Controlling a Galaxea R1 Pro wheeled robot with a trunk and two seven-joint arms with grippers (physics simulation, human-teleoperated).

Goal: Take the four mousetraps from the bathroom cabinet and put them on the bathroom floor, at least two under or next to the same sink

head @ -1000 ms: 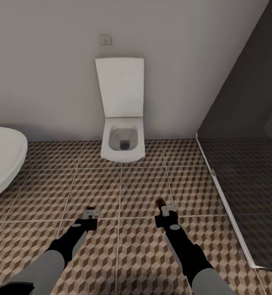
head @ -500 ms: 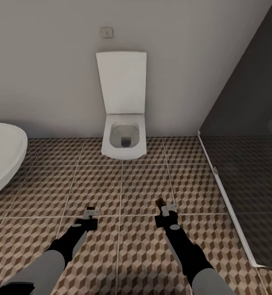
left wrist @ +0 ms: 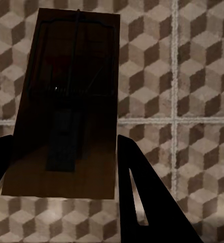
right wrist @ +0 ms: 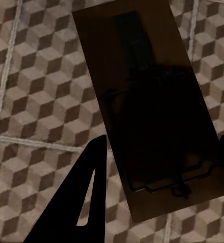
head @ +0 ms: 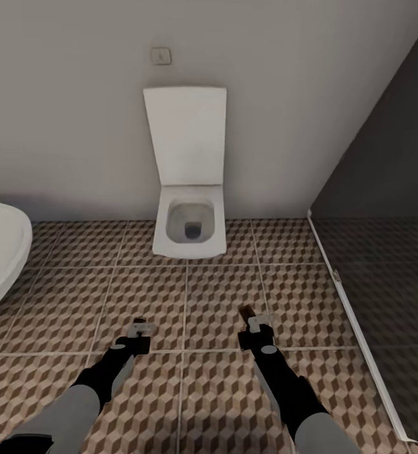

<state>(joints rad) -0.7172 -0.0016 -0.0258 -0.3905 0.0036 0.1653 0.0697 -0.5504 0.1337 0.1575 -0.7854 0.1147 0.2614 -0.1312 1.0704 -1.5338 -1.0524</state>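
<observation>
Left wrist view: left gripper [left wrist: 61, 167] clamped on a mousetrap [left wrist: 66, 101], dark fingers [left wrist: 147, 202] on either side of the brown board, wire parts across its face, patterned floor [left wrist: 193, 61] behind with pale grout lines crossing. Right wrist view: right gripper [right wrist: 162, 187] likewise closed around a second mousetrap [right wrist: 152, 111], board tilted against the cube-printed tiles, dark wire loop at one end. Head view: both grippers held low and level above the floor [head: 190, 296], left gripper [head: 139, 331] and right gripper [head: 254, 325] well apart, a brown edge of a board [head: 247, 311] poking out from the right one; the left one's board too small to make out there. Further out, a white toilet [head: 190, 230] against the wall, lid up, dark water in the bowl. Rim of a white washbasin [head: 0, 252] at the left edge. Dark glass panel [head: 385, 252] on the right. Small switch plate [head: 161, 56] high on the wall above the toilet.
</observation>
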